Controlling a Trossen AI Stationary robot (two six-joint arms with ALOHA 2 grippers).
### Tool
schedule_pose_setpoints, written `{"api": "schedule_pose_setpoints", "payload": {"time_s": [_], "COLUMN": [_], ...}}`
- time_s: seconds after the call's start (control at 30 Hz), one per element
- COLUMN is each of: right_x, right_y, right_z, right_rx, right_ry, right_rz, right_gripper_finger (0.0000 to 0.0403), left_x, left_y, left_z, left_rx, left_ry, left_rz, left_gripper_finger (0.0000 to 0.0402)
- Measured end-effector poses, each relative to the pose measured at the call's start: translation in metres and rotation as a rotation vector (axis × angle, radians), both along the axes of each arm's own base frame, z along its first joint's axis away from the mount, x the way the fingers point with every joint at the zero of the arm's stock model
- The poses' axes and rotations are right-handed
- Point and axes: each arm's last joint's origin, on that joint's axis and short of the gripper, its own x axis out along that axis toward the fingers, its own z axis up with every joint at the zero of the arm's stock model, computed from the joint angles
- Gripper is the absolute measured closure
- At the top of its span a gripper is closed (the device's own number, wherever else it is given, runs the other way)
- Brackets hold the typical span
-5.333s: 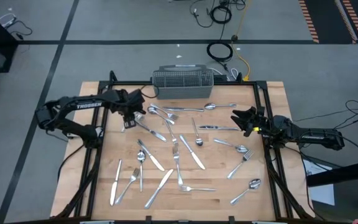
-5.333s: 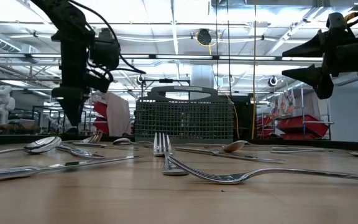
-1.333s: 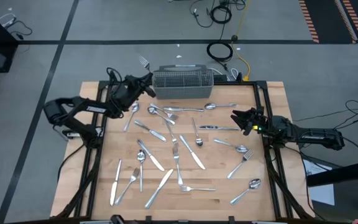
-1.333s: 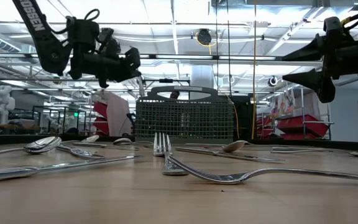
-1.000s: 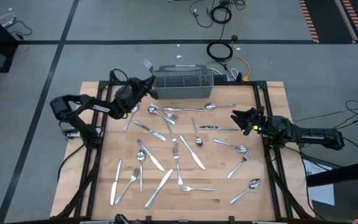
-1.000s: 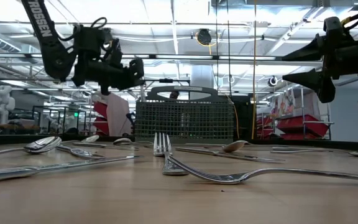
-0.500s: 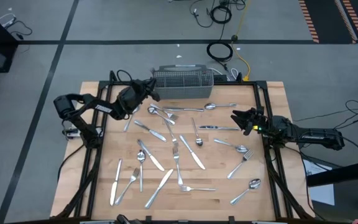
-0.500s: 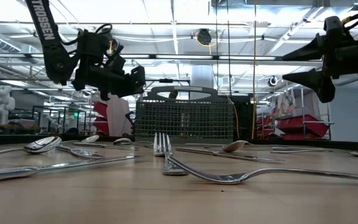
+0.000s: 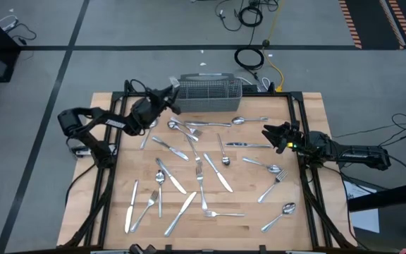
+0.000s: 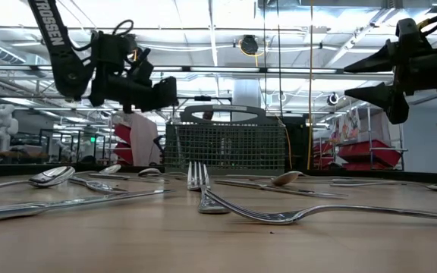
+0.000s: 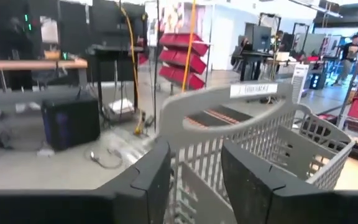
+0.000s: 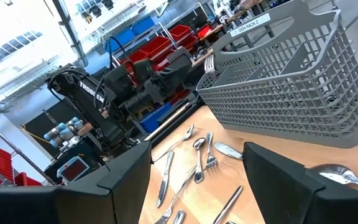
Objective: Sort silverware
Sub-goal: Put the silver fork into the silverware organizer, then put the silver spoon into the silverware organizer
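Since a second ago our left gripper (image 9: pixel 173 89) has carried its fork up to the left end of the grey wire-mesh rectangular basket (image 9: pixel 207 94), and the fork no longer shows between its fingers, which now stand apart with nothing between them; we judge it dropped inside. Our right gripper (image 9: pixel 266 134) waits above the right side of the wooden worktop (image 9: pixel 305 183), fingers spread wide and empty. The remaining shiny metal forks, spoons and table knives (image 9: pixel 201 176) lie scattered flat across the worktop. The nearest to the left fingers are the spoon and forks (image 9: pixel 183 128) just in front of the basket, their long axes running mostly crosswise, so we think the left arm is better placed.
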Motion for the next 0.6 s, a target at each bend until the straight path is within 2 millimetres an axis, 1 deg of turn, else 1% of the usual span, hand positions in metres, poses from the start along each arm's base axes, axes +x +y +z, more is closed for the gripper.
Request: {"api": "schedule_pose_setpoints", "payload": {"time_s": [0.1,0.17,0.23,0.33,0.5,0.6], "right_x": [0.0,0.0,0.0,0.001,0.009,0.015], "right_y": [0.0,0.0,0.0,0.001,0.004,0.005], "right_z": [0.0,0.0,0.0,-0.002,-0.01,-0.005], "right_rx": [-0.01,-0.014,-0.015,-0.02,-0.03,-0.049], "right_ry": [0.004,0.006,0.007,0.034,0.216,0.345], "right_rz": [-0.001,-0.001,0.0,0.031,0.155,0.224], "right_gripper_finger": [0.0159,0.0159,0.0159,0.0159,0.0169,0.0177], "left_x": [-0.003,-0.006,-0.006,-0.003,-0.001,-0.006], "left_y": [-0.003,-0.008,-0.016,-0.033,-0.065,-0.08], "left_z": [0.013,0.026,0.04,0.067,0.115,0.139], "left_rx": [0.04,0.052,0.07,0.086,0.069,0.049], "left_ry": [-0.024,-0.083,-0.12,-0.135,-0.101,-0.078], "left_rz": [-0.01,-0.047,-0.099,-0.216,-0.416,-0.474], "left_gripper_finger": [0.0245,0.0245,0.0245,0.0245,0.0245,0.0245]}}
